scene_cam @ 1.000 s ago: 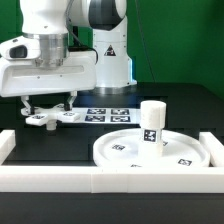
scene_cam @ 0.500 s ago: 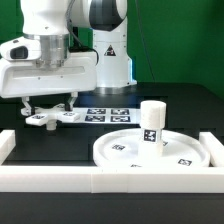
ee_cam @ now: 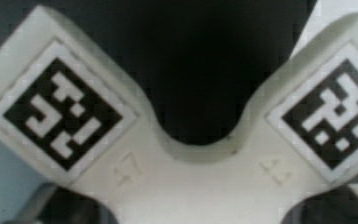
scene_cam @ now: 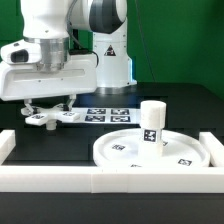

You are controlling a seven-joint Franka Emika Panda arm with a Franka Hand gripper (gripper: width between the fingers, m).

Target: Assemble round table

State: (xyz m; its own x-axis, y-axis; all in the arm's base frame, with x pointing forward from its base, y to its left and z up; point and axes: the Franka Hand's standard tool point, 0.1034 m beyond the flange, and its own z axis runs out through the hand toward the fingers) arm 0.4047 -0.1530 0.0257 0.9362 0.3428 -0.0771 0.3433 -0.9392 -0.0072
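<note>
Two tagged arms of the cross-shaped foot [ee_cam: 149, 165] fill the wrist view. In the exterior view, the gripper [scene_cam: 50, 108] hangs low right over the foot, at ten o'clock from the round disc [scene_cam: 125, 160]. The leg [scene_cam: 152, 122] stands upright on the disc, toward twelve. Fingers clamped or apart? Cannot tell.

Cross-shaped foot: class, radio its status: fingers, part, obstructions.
Gripper low over cross-shaped foot, grip unclear. Leg upright on disc. Nothing seen blocking.

White rimmed round disc [scene_cam: 118, 146] lying flat, short tagged leg [scene_cam: 152, 122] upright on it, tagged cross-shaped foot [scene_cam: 45, 118] well apart
</note>
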